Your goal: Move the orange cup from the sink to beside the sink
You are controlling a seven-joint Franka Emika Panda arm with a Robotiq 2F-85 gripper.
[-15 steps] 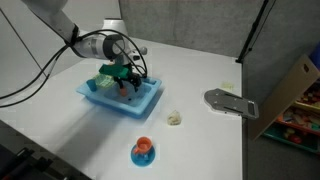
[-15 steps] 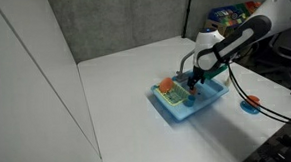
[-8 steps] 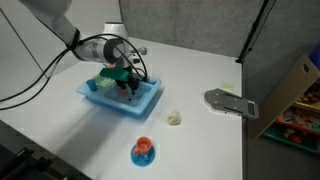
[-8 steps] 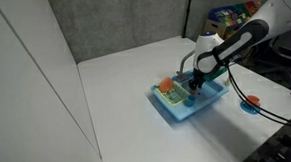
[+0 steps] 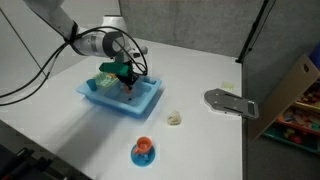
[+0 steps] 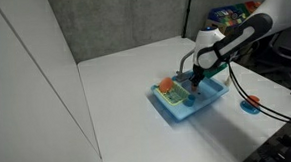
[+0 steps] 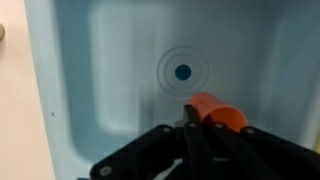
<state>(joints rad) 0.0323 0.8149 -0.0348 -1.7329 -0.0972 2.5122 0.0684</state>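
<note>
The orange cup [image 7: 218, 113] lies in the pale blue sink [image 7: 110, 70], just past the drain [image 7: 182, 72]. My gripper [image 7: 192, 120] is down inside the sink with its black fingers [image 7: 188, 128] pressed together on the cup's near wall. In both exterior views the gripper [image 5: 128, 82] [image 6: 193, 86] hangs low over the middle of the sink [image 5: 150, 104] [image 6: 175, 109]. There the fingers mostly hide the cup; only a small orange patch [image 5: 128, 89] shows.
Green and teal items [image 5: 105, 75] and an orange item [image 6: 166, 86] also sit in the sink. On the white table are a blue dish with an orange piece [image 5: 143, 151], a small cream object [image 5: 175, 118] and a grey flat tool [image 5: 228, 102]. A toy shelf [image 5: 300, 100] stands at the table's side.
The jaws have gone from wide open to shut on the cup's wall. The arm has stayed over the sink, rising only slightly.
</note>
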